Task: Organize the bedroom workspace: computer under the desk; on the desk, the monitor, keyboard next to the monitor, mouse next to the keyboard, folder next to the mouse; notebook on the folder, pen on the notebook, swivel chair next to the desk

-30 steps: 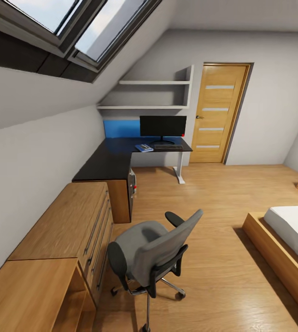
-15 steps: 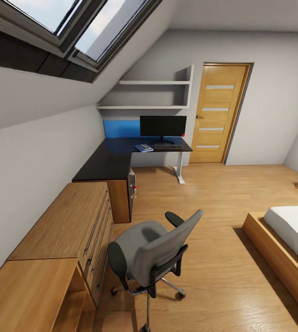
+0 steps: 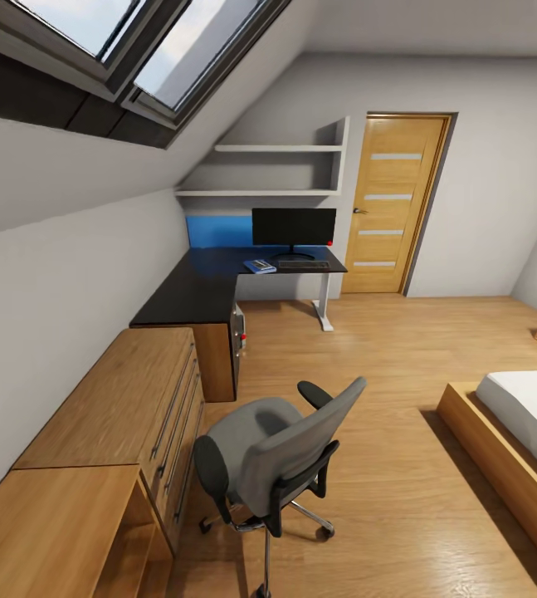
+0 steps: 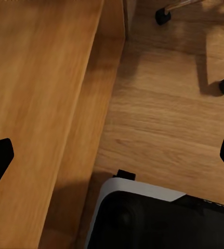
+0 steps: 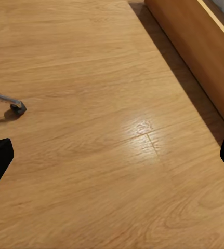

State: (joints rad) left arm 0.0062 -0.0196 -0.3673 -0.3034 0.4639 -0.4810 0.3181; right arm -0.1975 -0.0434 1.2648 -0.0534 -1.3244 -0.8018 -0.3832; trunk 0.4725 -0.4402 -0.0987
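Wooden flooring (image 3: 401, 349) runs to the bench (image 3: 210, 282) in the far corner, where the monitor (image 3: 294, 227) stands at the back edge, the keyboard (image 3: 304, 266) before it and the folder (image 3: 259, 266) just beside that. Under the bench sits the computer (image 3: 238, 328). Nearer, the swivel chair (image 3: 276, 448) stands well apart from the bench; its casters show near both claws. Left claw (image 4: 112, 155) and right claw (image 5: 112, 155) hang spread, empty, above the floor.

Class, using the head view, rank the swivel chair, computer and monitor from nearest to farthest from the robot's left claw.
1. Swivel chair, foreground.
2. Computer, under the desk's near end.
3. Monitor, on its far end.
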